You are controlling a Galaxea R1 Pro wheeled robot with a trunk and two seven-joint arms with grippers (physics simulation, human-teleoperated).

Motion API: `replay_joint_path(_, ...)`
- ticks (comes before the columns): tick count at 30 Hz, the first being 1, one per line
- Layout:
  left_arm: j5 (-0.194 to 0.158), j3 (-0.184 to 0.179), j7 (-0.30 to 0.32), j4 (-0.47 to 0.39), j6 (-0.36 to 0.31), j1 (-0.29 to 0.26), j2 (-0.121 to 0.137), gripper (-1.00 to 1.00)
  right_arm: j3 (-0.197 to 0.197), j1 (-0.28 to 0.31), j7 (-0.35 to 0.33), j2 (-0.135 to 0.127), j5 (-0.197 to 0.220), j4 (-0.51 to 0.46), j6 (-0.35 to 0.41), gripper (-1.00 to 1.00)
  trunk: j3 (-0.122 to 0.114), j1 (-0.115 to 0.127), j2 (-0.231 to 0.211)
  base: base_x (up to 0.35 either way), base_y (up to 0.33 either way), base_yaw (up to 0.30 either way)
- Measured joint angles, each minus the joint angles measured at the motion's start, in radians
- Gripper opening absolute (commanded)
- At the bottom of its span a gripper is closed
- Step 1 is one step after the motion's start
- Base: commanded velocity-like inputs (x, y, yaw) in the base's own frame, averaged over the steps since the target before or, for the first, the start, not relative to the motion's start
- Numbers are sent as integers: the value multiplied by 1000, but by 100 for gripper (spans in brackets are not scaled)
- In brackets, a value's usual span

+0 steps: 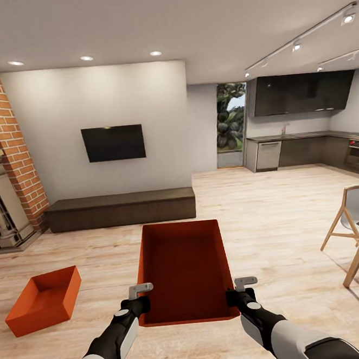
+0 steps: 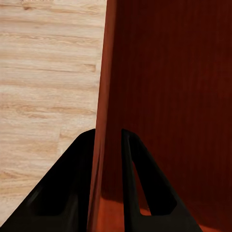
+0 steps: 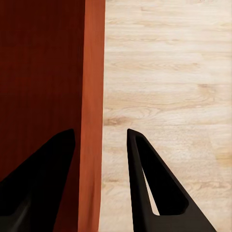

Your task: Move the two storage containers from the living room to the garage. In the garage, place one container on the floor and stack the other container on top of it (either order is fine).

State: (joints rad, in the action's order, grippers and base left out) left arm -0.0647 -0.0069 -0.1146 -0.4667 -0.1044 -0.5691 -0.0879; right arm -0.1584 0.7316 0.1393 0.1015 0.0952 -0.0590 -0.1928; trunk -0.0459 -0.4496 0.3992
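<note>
Plank floor; both grippers clamp tapered orange bin (image 1: 184,269).

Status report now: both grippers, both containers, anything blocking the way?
Left gripper and right gripper clamp held container by its side walls. Second container on wood floor. Path ahead open.

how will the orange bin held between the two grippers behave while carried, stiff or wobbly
Probably stiff: the held bin keeps straight walls with the left gripper and right gripper clamping opposite walls. Likely light, since it is empty. It might slip, as the walls look smooth and tapered.
</note>
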Motion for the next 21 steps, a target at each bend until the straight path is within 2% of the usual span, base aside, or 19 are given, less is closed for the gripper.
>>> replay_joint_path(21, 0, 0, 0, 0, 0, 0, 0, -100, 1, 0, 2, 1, -3, -1, 2, -100, 0, 0, 0, 0, 0, 0)
